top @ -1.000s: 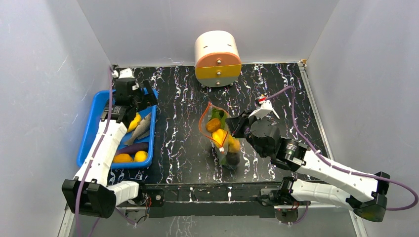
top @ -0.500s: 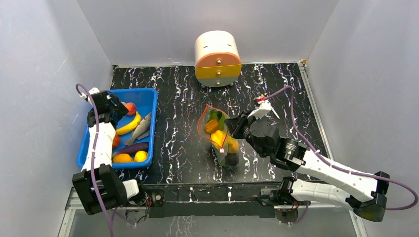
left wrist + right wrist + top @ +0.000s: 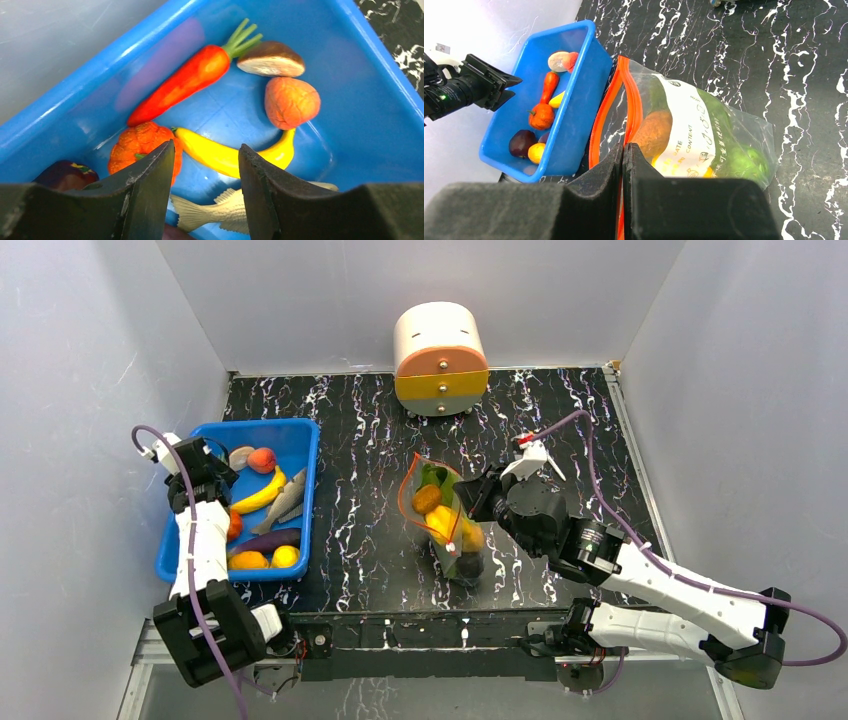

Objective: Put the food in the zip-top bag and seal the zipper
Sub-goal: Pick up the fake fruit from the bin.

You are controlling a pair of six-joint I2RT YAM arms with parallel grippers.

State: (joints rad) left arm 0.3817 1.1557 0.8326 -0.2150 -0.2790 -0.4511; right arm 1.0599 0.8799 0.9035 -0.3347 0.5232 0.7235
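The clear zip-top bag [image 3: 447,525] lies mid-table with its mouth open, and the red-orange zipper [image 3: 600,122] curves apart in a loop. Inside are a leafy green [image 3: 435,477], a brown-orange piece [image 3: 653,131], yellow pieces and a dark lump [image 3: 470,563]. My right gripper [image 3: 624,148] is shut on the bag's mouth edge, with the orange strip pinched between its fingers. My left gripper [image 3: 206,149] hangs part-way open over the blue bin [image 3: 375,75] with nothing between its fingers. Below it lie a banana [image 3: 235,156], pumpkin [image 3: 142,147], carrot [image 3: 195,75], mushroom [image 3: 271,59] and fish [image 3: 215,212].
The blue bin [image 3: 305,455] sits at the table's left, against the white side wall. A round cream and orange drawer unit [image 3: 440,358] stands at the back centre. White walls close in the table on three sides.
My left arm has pulled back from the bin's far end to its left near side, and its jaws have narrowed. The right gripper and the bag have stayed put.
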